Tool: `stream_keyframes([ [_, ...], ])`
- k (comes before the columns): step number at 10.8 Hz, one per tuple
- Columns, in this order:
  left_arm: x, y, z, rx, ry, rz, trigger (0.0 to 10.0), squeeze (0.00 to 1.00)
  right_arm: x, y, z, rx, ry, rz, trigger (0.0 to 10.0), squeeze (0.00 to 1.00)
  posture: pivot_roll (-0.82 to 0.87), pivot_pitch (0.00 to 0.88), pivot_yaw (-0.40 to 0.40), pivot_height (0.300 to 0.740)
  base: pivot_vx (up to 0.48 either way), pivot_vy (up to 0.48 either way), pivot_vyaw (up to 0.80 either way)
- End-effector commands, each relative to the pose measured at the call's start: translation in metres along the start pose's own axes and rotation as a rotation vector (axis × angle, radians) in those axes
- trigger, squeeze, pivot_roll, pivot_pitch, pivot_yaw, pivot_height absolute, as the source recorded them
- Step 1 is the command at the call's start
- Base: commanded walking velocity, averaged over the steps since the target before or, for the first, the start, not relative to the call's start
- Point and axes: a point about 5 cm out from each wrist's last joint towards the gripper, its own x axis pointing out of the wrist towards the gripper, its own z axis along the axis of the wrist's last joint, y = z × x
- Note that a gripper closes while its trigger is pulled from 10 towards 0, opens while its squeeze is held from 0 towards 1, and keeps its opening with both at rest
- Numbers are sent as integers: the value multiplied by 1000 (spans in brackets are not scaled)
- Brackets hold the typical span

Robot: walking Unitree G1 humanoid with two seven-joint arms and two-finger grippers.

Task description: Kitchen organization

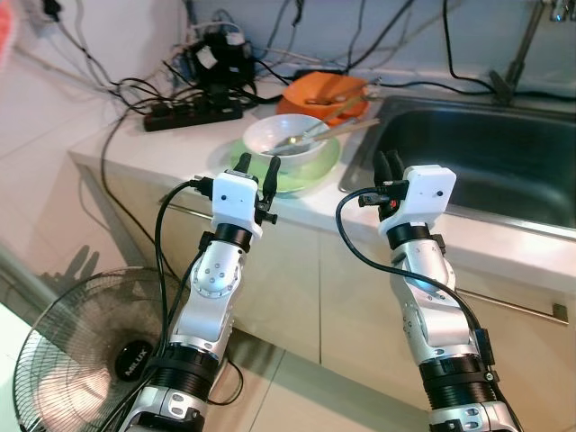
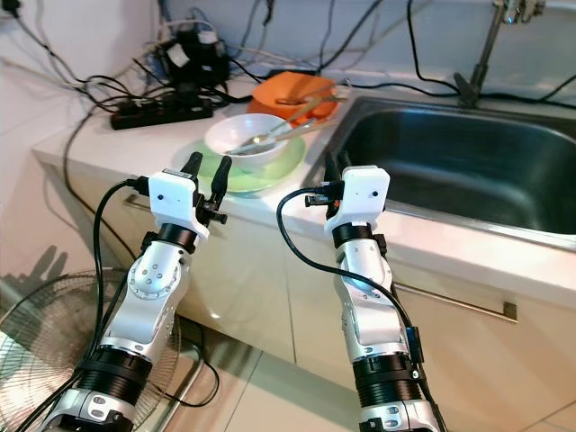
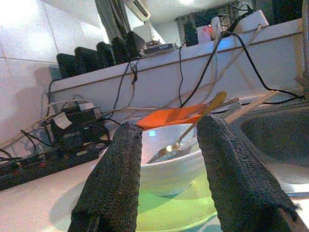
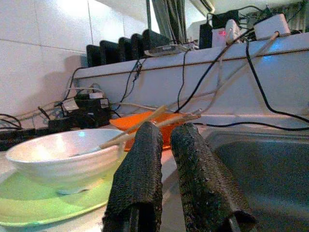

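White bowl [image 1: 281,135] with spoon [image 1: 301,140] on green plate [image 1: 310,168] at counter [image 1: 135,148] front edge; orange plate [image 1: 317,90] with chopsticks [image 1: 346,126] behind, beside sink [image 1: 486,153].

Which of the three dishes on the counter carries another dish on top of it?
The green plate, nearest the counter's front edge: the white bowl sits on it. The orange dish behind holds chopsticks only.

One white bowl [image 1: 281,135], one green plate [image 1: 310,169], one orange dish [image 1: 324,93], one sink [image 1: 477,153], one fan [image 1: 76,364].
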Motion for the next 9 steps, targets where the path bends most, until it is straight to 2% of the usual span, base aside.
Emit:
stream_keyframes([
  [1,2,2,1,-4,8,-7,10000,0,3,3,1,10,5,5,10000,0,25,0,111,740,0,0,0],
  [2,2,2,1,-11,11,-8,10000,0,3,3,1,19,8,9,10000,0,24,0,111,740,0,0,0],
  [5,1,2,1,-27,11,-9,10000,0,3,3,1,18,10,15,10000,0,21,0,111,740,0,0,-800],
  [9,1,2,1,-30,12,-8,10000,0,4,4,1,9,3,12,10000,0,18,0,112,740,0,468,0],
])
